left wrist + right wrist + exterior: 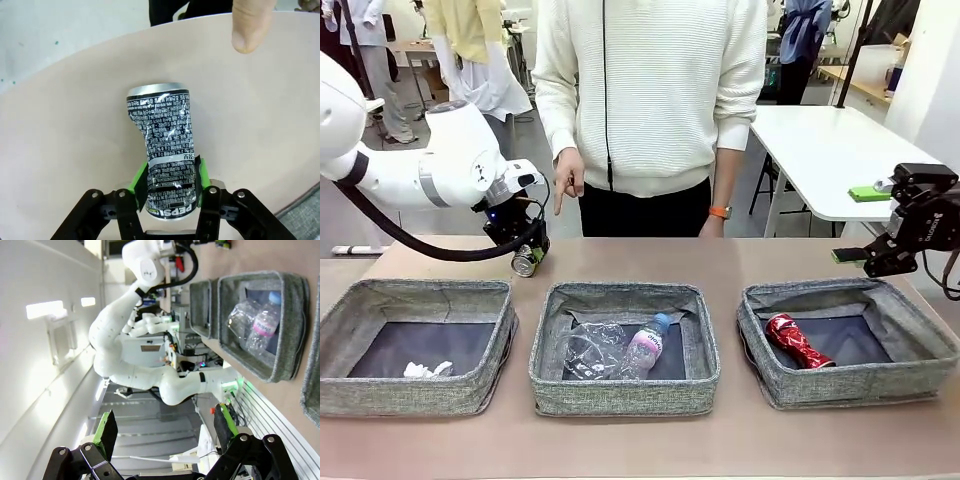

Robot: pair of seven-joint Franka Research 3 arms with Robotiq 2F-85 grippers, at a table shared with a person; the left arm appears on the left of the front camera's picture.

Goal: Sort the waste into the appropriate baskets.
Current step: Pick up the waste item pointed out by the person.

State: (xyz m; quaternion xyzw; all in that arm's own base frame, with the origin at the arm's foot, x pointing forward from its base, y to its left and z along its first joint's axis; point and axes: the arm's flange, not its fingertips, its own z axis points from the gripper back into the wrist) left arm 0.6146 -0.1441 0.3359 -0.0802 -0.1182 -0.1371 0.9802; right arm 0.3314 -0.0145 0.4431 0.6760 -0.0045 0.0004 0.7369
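The left gripper (171, 186) is being pressed against the lower body of the dented black-silver can (162, 145), its green pads (138, 181) touching both sides, on the table (720, 262) at the far left behind the left basket (415, 345). The right gripper (165, 432) is being held spread and empty at the far right. The can is being judged light, thin-walled, slippery and easily crushed, so a mid-body hold seems best.
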